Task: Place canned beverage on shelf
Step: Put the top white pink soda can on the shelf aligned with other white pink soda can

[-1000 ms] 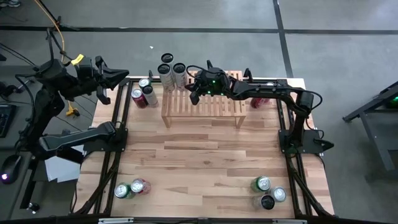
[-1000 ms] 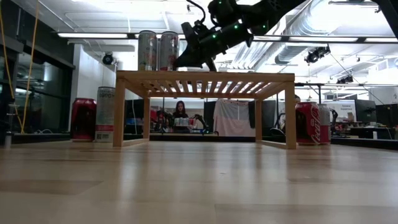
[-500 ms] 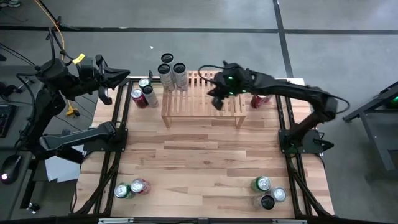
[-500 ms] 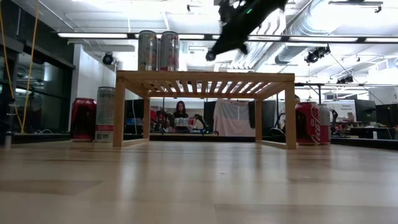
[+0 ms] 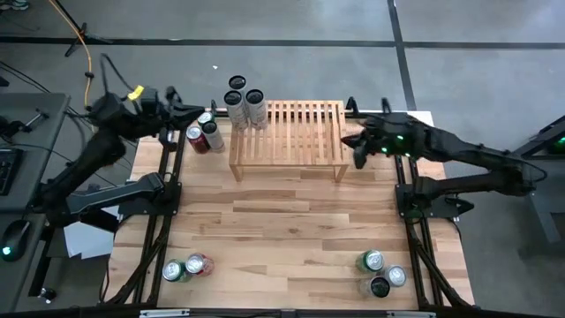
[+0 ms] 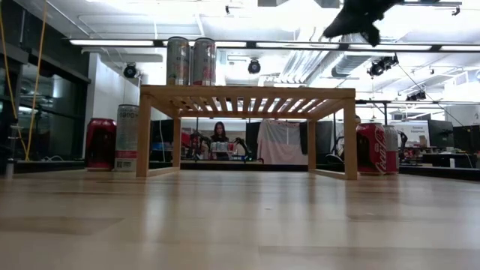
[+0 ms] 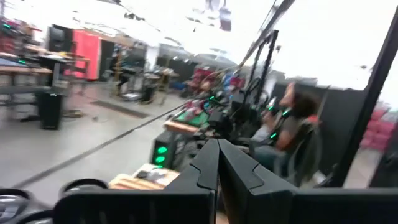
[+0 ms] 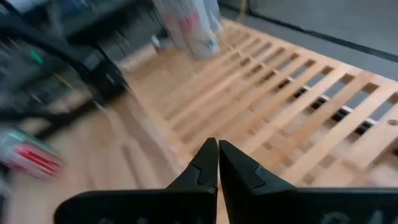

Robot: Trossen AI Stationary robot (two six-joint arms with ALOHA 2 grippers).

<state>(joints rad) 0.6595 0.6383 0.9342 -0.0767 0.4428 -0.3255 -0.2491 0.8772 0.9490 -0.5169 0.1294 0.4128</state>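
The right gripper (image 5: 358, 152), seen earlier above the shelf (image 5: 296, 132) near the two cans standing on it, has been drawn away to the shelf's right end and is now held above the desk (image 5: 291, 225) just beside that end; in the low view it shows only as a dark shape high above the shelf's right leg. Its fingers are clenched on nothing, as the right wrist view makes plain. The left gripper (image 5: 173, 99) is still at the desk's far left corner and is likewise closed and empty. Two tall cans (image 5: 248, 107) stand on the shelf's far left corner, and a third dark-topped can (image 5: 236, 83) appears just behind them, though whether it rests on the shelf cannot be told. So part of the job can be judged done. Left on the desk are three cans by the left leg (image 5: 203, 136), a red can (image 6: 376, 149) beside the right leg, two cans at the near left (image 5: 186, 267) and three cans at the near right (image 5: 380, 272). Most of the slatted top is bare, so another can has yet to be fetched.
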